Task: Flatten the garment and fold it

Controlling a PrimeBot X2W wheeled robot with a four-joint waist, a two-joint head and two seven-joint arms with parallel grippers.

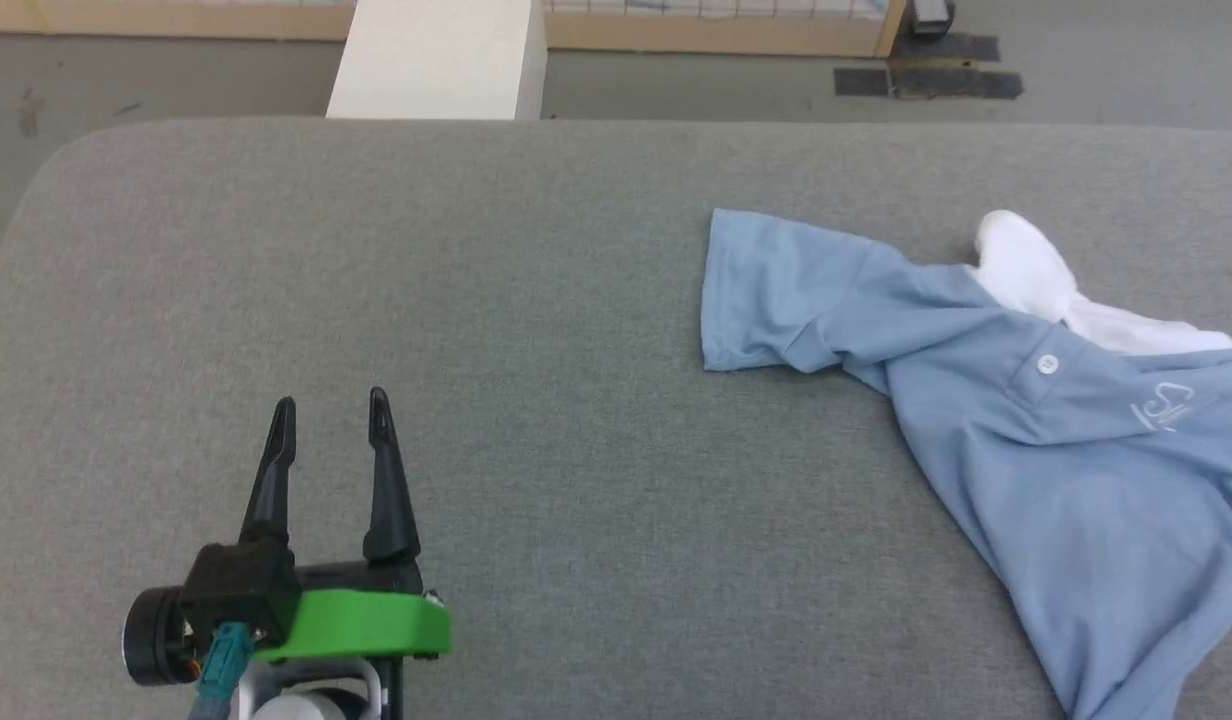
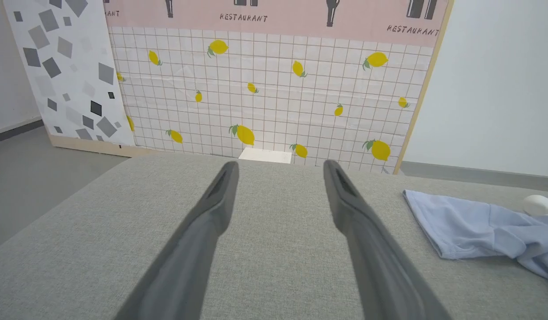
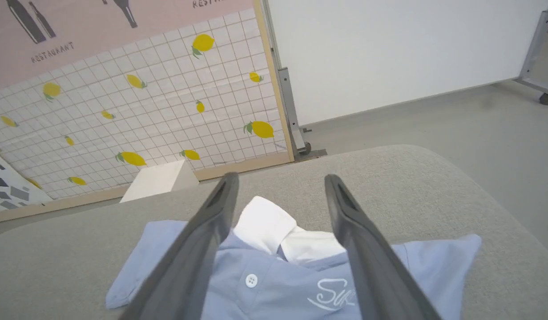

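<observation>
The garment (image 1: 1036,400), a light blue polo shirt with a white collar, a small white button and a white script logo, lies rumpled on the right side of the grey padded table (image 1: 536,300), one sleeve spread out to the left. My left gripper (image 1: 330,420) is open over bare table at the lower left, far from the cloth. In the left wrist view the left gripper (image 2: 280,171) points at the table's far edge, and the garment's sleeve (image 2: 465,222) lies to its right. My right gripper (image 3: 278,180) is open short of the garment's collar (image 3: 274,226), pointing toward it, with nothing between its fingers.
A white block (image 1: 436,60) stands on the floor just beyond the table's far edge. A lemon-patterned tiled panel (image 2: 265,89) stands behind it. Grey floor surrounds the table, whose corners are rounded.
</observation>
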